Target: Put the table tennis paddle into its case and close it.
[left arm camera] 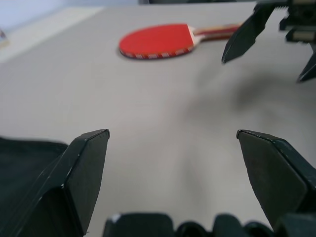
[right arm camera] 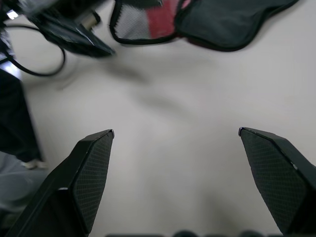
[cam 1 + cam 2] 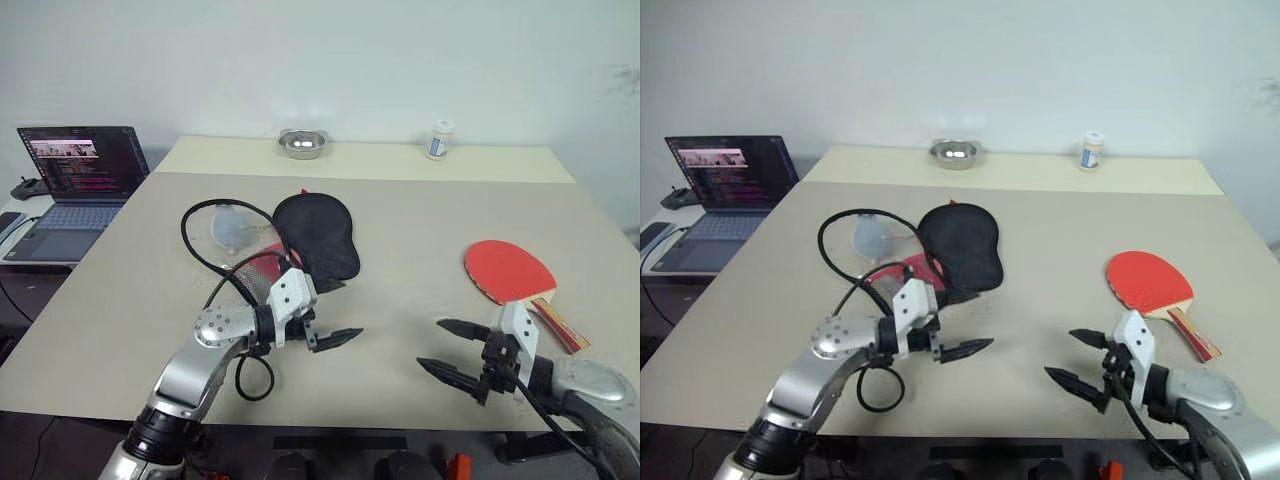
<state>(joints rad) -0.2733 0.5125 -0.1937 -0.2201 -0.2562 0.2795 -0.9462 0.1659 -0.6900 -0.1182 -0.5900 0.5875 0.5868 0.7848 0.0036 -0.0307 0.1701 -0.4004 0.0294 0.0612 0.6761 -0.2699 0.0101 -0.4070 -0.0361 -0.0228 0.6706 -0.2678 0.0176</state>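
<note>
The matt beige surface (image 3: 420,230) looks smooth, no shine at all. On it, the round red rubber-faced paddle (image 3: 507,270) has a dull, even face and a light striped wooden handle. The black soft cloth case (image 3: 318,236) is matt fabric. Behind that case, the small metal bowl (image 3: 301,144) is shiny.

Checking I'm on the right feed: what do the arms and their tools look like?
Both arms have silver metal shells. Each ends in a white bracket block carrying a tool of two black pointed fingers: left tool, right tool. A looping black cable runs along the left arm; another follows the right forearm.
</note>
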